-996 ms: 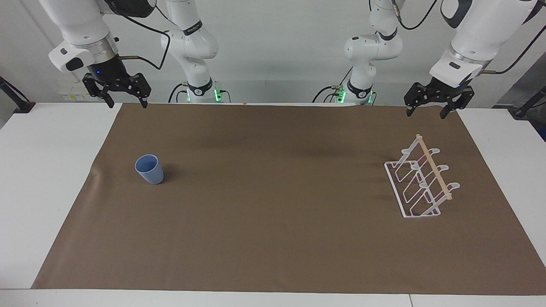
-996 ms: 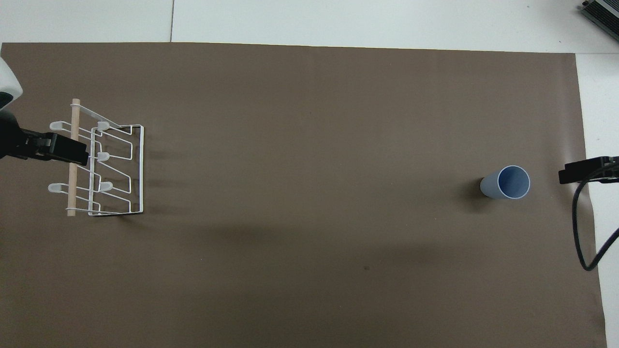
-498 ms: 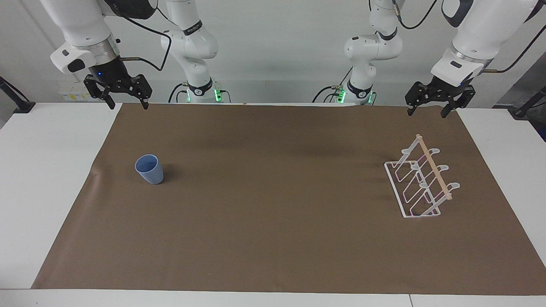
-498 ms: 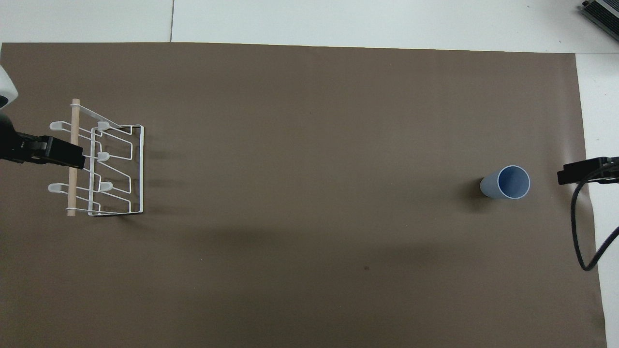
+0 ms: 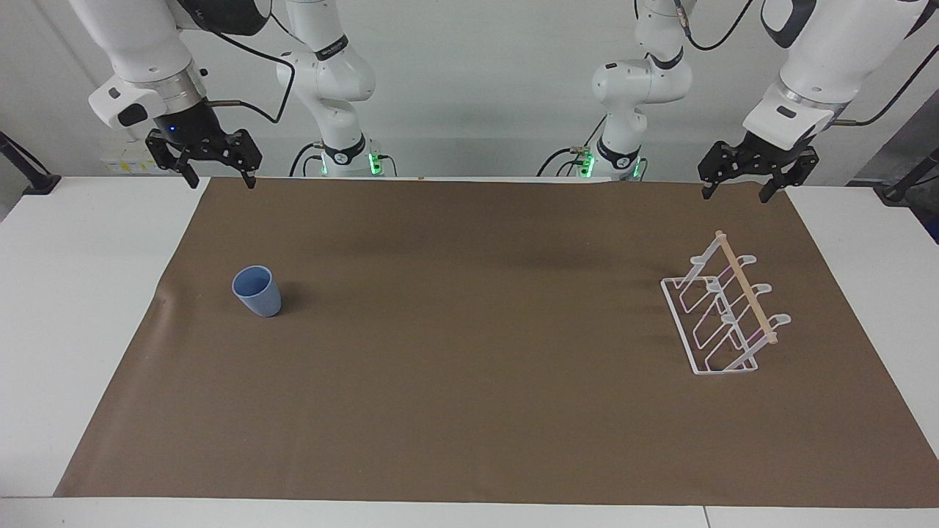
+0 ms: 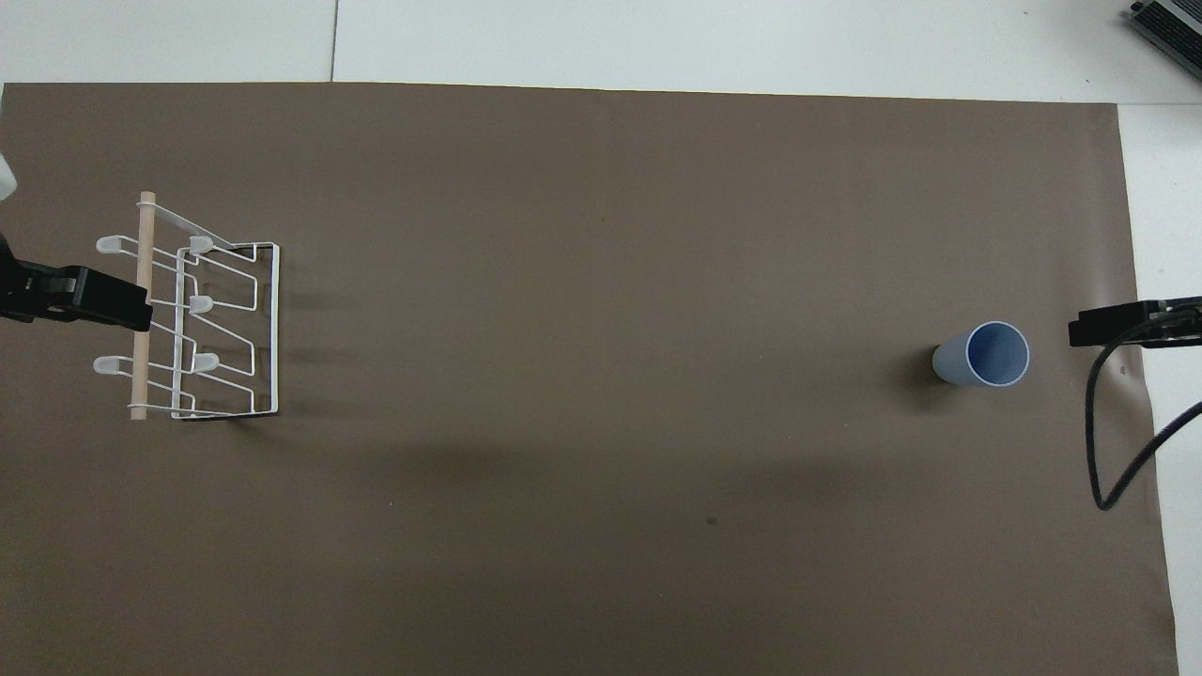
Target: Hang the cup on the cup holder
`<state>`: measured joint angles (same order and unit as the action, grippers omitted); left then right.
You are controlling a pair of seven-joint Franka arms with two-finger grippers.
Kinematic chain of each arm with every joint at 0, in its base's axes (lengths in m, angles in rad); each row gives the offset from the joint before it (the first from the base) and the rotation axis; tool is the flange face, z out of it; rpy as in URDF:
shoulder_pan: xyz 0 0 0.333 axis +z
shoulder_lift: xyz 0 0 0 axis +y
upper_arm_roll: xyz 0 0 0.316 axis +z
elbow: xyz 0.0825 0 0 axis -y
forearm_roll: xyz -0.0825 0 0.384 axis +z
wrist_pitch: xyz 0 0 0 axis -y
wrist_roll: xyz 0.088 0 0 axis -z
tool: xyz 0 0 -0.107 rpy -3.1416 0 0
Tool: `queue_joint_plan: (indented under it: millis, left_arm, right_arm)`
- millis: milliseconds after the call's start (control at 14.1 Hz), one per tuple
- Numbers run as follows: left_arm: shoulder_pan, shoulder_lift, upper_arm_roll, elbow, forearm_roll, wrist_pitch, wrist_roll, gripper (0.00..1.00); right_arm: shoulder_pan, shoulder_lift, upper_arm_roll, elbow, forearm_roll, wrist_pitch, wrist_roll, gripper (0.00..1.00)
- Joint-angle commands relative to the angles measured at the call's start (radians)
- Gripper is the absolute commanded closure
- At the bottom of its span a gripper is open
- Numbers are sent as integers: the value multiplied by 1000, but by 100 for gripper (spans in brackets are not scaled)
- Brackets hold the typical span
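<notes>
Both grippers hang in the air with nothing in them: the right gripper [image 5: 218,178] is up over the edge of the brown mat [image 5: 469,411] at the right arm's end of the table [image 5: 66,293], its two fingers spread apart and pointing down, and the left gripper [image 5: 736,192] is up over the mat's edge at the left arm's end, its fingers likewise spread and empty. From the overhead view only a dark tip of each shows at the sides. That mat covers most of the white table, leaving bare strips at both ends and along the edge farthest from the robots. On it, toward the left arm's end, stands the cup holder [image 5: 722,315], a white wire rack resting on its flat base with slanted looped prongs and a light wooden rod [image 5: 746,287] running along its top; no cup hangs on it. Well apart from it, toward the right arm's end of the mat, the cup [image 5: 257,291] stands upright on its narrow bottom with its open rim upward, a small light-blue tumbler with no handle. Neither gripper touches the cup or the rack.
</notes>
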<state>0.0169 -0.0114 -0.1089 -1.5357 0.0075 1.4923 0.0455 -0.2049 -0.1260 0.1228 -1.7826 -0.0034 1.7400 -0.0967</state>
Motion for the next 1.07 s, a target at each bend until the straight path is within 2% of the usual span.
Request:
queue_joint_plan:
  millis: [0, 498, 996]
  left_arm:
    - [-11, -27, 11, -29, -9, -6, 1, 0]
    - [-9, -27, 11, -29, -7, -7, 1, 0]
    - [2, -27, 14, -27, -7, -4, 1, 0]
  right_arm:
    - [5, -47, 4, -170, 19, 163, -5, 0]
    - [18, -3, 4, -377, 19, 404, -5, 0]
    - [24, 124, 4, -426, 19, 512, -11, 0]
